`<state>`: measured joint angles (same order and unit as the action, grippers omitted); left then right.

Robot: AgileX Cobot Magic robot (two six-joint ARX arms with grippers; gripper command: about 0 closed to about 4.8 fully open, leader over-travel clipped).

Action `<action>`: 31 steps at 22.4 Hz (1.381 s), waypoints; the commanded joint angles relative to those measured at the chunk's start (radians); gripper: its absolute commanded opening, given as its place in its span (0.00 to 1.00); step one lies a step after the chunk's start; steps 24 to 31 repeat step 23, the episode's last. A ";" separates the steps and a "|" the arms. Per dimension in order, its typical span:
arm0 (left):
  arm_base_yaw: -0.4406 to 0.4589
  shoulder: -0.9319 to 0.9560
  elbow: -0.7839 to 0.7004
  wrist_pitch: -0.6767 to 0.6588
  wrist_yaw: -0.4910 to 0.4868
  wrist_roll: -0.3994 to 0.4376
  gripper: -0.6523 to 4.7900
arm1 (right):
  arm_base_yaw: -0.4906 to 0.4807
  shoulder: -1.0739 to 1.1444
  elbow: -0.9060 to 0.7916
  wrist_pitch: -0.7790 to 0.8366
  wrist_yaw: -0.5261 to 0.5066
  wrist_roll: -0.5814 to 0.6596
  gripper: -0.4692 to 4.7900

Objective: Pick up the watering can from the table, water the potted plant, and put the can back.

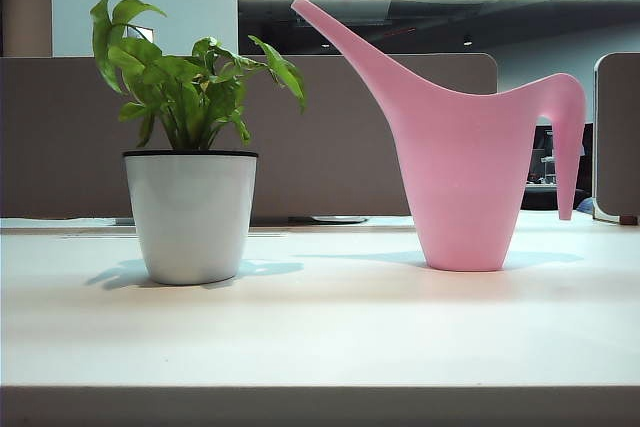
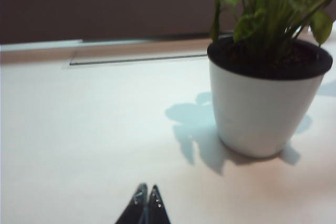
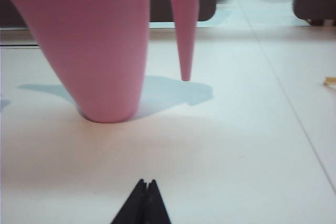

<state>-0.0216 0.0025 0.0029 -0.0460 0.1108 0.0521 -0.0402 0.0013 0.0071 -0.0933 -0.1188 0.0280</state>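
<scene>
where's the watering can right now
The watering can stands upright on the table, right of centre in the exterior view, apart from the potted plant on its left, spout toward the plant.

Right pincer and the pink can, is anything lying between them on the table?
No. In the right wrist view only bare table and the can's shadow lie between the shut right pincer and the can.

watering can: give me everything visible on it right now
The watering can is smooth pink plastic: tapered body, long slender spout rising toward the potted plant, hooked handle hanging free on the far side. It stands upright on the table, right of the pot and apart from it. Neither shut gripper, left or right, touches it.
</scene>
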 commanded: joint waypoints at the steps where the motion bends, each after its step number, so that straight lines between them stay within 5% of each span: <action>1: 0.001 0.000 0.004 0.007 -0.002 0.000 0.11 | 0.001 -0.002 -0.005 0.032 -0.020 0.026 0.08; 31: -0.002 0.000 0.005 0.002 0.002 0.000 0.11 | 0.029 -0.001 -0.005 0.015 0.005 0.027 0.08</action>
